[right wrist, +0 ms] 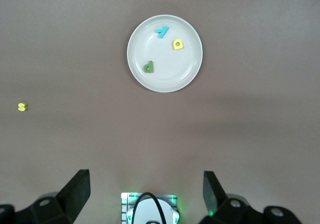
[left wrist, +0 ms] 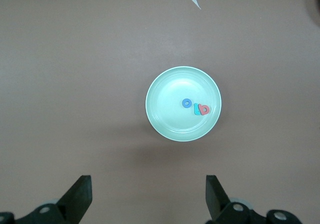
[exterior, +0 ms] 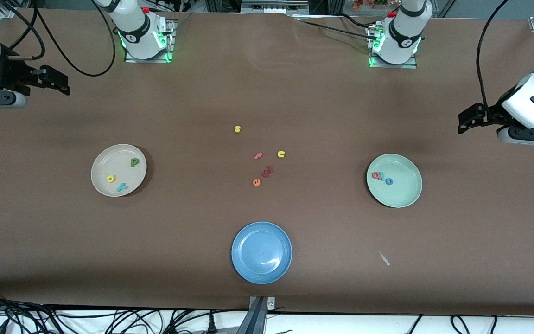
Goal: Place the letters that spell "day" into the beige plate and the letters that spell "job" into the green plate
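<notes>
Brown desk (exterior: pixel 295 93) cloth carries the beige plate (exterior: pixel 104 183), where the light, soft foam "day" letters (exterior: pixel 121 176) are seen, "job" letters (exterior: pixel 382 177) lie at nine o'clock in the green plate (exterior: pixel 406 195), best pinched edgewise, while the left gripper (exterior: pixel 462 125) and right gripper (exterior: pixel 65 82) are parked with jaws spread.

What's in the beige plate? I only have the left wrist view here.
Observer: The beige plate holds the dark green d, yellow a and teal y, lying apart.
Operator: Any letters loose on the table?
Observer: Five, mid-table: yellow s, pink f, yellow u, orange e and a dark red letter I cannot read.
Operator: Right tool?
Observer: Right tool open, holding nothing, over the right arm's end of the table; left tool open over the left arm's end.
</notes>
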Controlling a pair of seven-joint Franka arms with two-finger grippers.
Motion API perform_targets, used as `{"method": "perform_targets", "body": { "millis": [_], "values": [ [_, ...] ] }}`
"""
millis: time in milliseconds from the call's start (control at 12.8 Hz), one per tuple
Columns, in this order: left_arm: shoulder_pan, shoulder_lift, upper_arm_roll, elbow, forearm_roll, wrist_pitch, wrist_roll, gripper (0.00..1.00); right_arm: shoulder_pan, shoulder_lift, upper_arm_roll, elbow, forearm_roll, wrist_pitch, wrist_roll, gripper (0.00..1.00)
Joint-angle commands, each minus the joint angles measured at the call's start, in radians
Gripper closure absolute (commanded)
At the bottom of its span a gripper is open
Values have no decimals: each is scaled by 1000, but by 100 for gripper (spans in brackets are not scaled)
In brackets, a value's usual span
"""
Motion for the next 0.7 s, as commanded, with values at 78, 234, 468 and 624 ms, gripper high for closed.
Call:
{"method": "perform_targets", "body": {
  "millis": [78,234,468,624],
  "values": [
    [6,-12,-3,-11,-10,10,25,0,-18,13,6,24,27,-22,-17,0],
    [6,-14,-8,-11,-8,9,26,0,-14,16,6,25,27,-28,-12,0],
    [-8,-16,-18,-9,-8,4,25,0,-8,39,6,31,24,-33,-12,0],
    [-6,-16,-20,-9,-8,3,26,0,-8,42,6,31,21,-33,-14,0]
  ]
}}
